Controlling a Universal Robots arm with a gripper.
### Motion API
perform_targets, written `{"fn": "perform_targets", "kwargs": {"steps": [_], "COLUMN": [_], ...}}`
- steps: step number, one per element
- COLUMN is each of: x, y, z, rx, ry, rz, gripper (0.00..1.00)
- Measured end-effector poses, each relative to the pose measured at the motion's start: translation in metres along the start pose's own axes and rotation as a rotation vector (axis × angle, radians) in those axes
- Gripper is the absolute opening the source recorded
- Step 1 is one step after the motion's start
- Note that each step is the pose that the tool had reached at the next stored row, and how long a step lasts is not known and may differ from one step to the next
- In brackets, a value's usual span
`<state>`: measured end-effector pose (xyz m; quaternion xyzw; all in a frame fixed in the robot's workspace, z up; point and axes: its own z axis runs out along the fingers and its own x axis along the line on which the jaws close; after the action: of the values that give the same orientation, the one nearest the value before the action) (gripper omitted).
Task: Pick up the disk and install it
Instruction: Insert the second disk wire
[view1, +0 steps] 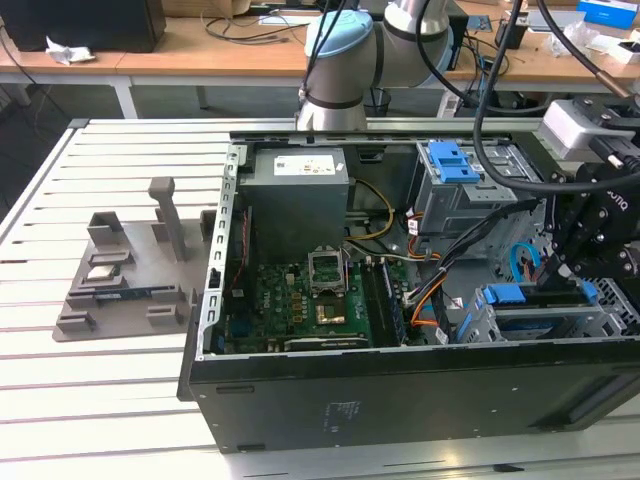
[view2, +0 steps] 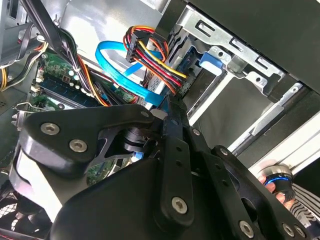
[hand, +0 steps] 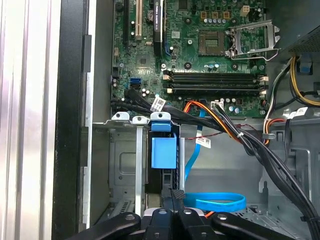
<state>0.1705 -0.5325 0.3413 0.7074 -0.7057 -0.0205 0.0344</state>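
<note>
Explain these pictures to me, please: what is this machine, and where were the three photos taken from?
This is one robot arm ending in a pincer. The exterior view comes from a camera off the arm: an open computer case lies on a white slatted table, beside a grey holder. The two wrist views come from cameras riding on the arm, looking into the case. The pincer is down at the disk in its blue carrier; whether it grips it, I cannot tell.
</note>
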Motion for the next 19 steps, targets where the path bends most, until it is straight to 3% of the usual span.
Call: {"fn": "perform_targets", "kwargs": {"steps": [7,10,12,13,19], "x": [0.0,-0.0009,-0.0012,-0.0012,-0.0009], "y": [0.0001,0.0016,0.0019,0.0023,0.0036], "z": [-0.0015,-0.02,-0.0248,-0.0293,-0.0462], "rx": [-0.0001,0.0,0.0001,0.0001,0.0], "ry": [-0.0008,0.0,0.0,-0.0001,-0.0007], "rz": [-0.001,-0.001,-0.001,-0.001,-0.002], "gripper": [0.17,0.17,0.17,0.1,0.1]}}
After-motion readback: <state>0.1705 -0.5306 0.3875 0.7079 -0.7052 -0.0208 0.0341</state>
